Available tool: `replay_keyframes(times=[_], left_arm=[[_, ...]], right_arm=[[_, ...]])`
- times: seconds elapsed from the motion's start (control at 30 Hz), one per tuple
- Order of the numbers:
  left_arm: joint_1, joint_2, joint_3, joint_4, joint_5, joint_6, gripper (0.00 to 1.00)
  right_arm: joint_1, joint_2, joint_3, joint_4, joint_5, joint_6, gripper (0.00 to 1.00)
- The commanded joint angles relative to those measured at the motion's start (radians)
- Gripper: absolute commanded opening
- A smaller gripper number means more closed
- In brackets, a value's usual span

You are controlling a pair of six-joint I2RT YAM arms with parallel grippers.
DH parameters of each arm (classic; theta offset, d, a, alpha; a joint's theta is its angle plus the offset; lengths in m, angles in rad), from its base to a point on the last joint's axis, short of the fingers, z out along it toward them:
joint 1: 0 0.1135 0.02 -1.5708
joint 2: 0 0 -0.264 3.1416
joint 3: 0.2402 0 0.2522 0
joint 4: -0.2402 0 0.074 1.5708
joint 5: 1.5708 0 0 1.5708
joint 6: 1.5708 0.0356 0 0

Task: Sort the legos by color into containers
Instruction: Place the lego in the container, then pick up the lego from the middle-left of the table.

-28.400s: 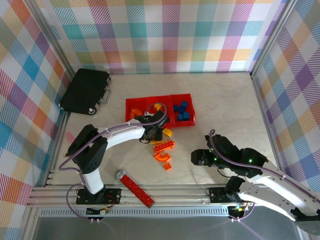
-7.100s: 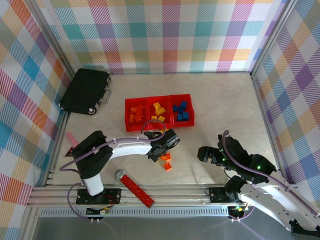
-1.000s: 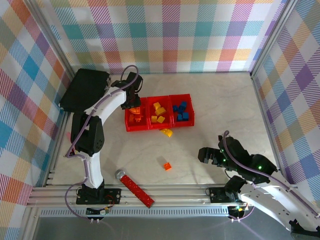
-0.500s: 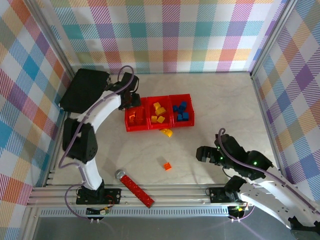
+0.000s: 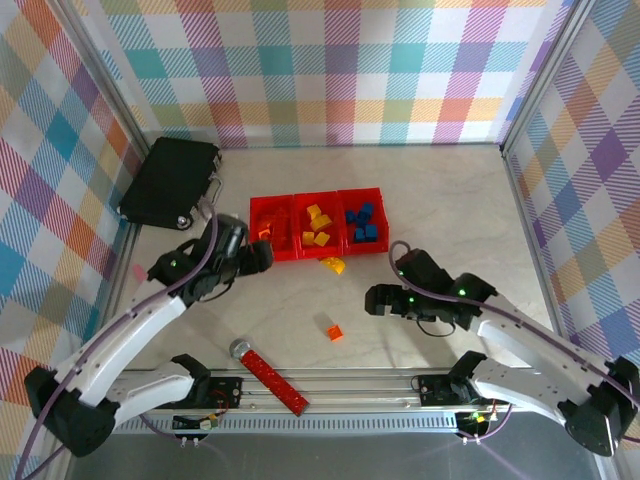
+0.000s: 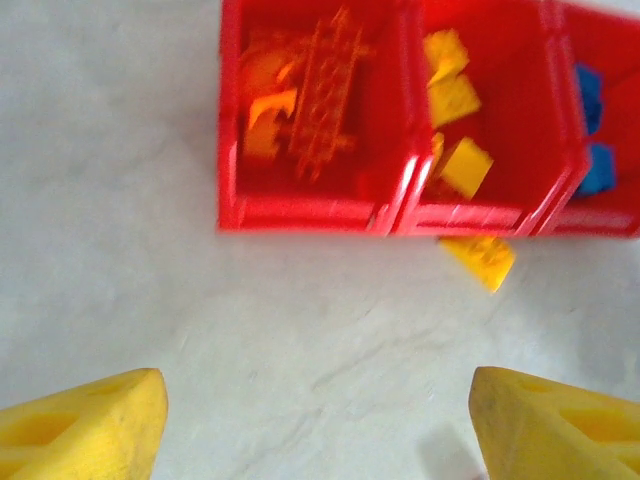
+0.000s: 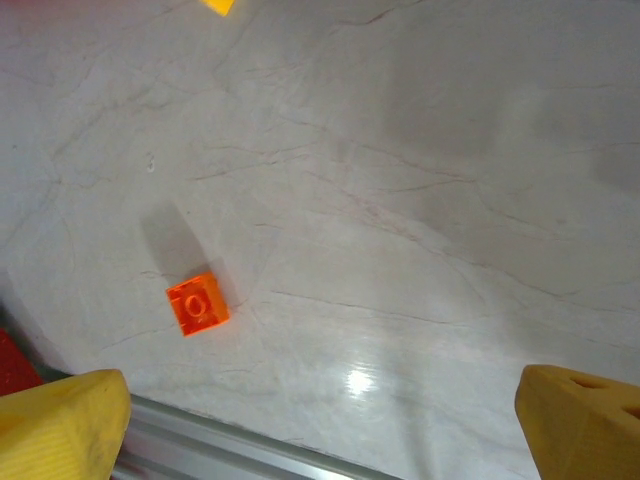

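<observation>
Three joined red containers (image 5: 318, 225) stand mid-table. In the left wrist view the left bin (image 6: 232, 120) holds orange legos, the middle bin yellow ones (image 6: 452, 98) and the right bin blue ones (image 6: 592, 130). A yellow brick (image 5: 333, 265) (image 6: 482, 258) lies on the table just in front of the bins. A small orange brick (image 5: 335, 332) (image 7: 197, 304) lies alone nearer the front rail. My left gripper (image 5: 260, 258) (image 6: 315, 430) is open and empty, near the left bin's front corner. My right gripper (image 5: 373, 298) (image 7: 320, 430) is open and empty, to the right of the orange brick.
A black case (image 5: 170, 180) lies at the back left. A long red bar with a silver round end (image 5: 270, 372) rests by the front rail (image 7: 250, 450). Checked walls close in the table on three sides.
My left arm has drawn back from over the left bin toward the front left, its jaws opening wider. My right arm has dipped slightly, its jaws opening wider.
</observation>
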Motion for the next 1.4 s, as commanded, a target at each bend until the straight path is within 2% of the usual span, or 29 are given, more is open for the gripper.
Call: replay_keyframes(times=[0.0,0.23,0.4,0.53,0.67,0.77,0.83,0.93,1.0,1.2,1.37], left_arm=[[-0.014,-0.119,-0.036,-0.076,-0.038,-0.078,0.80],[-0.014,-0.259,-0.028,-0.200,-0.087,-0.086,0.89],[-0.014,-0.287,-0.060,-0.196,-0.094,-0.084,0.92],[-0.014,-0.273,-0.081,-0.187,-0.042,-0.111,0.92],[-0.018,-0.229,-0.127,-0.160,0.089,-0.224,0.90],[-0.089,-0.229,-0.237,-0.005,0.197,-0.381,0.84],[-0.221,-0.205,-0.283,0.086,0.140,-0.493,0.82],[-0.421,-0.079,-0.237,0.088,0.002,-0.599,0.83],[-0.494,0.037,-0.183,0.081,-0.024,-0.650,0.85],[-0.547,0.292,-0.102,0.176,0.042,-0.763,0.87],[-0.548,0.434,-0.011,0.188,0.091,-0.765,0.87]], right_arm=[[0.039,0.071,0.063,0.041,-0.092,-0.047,0.98],[0.253,0.285,0.166,-0.042,0.013,0.000,0.97],[0.328,0.418,0.227,-0.027,0.028,0.046,0.95],[0.362,0.463,0.294,-0.090,0.132,0.078,0.94],[0.358,0.330,0.279,-0.139,0.302,0.133,0.96],[0.310,0.196,0.251,-0.182,0.387,0.145,0.97],[0.245,0.112,0.220,-0.189,0.378,0.122,0.97],[0.159,0.019,0.185,-0.198,0.338,0.092,0.97],[0.130,-0.023,0.170,-0.209,0.324,0.083,0.97],[0.125,-0.088,0.102,-0.192,0.272,0.063,0.97],[0.125,-0.172,0.035,-0.189,0.271,0.074,0.97]])
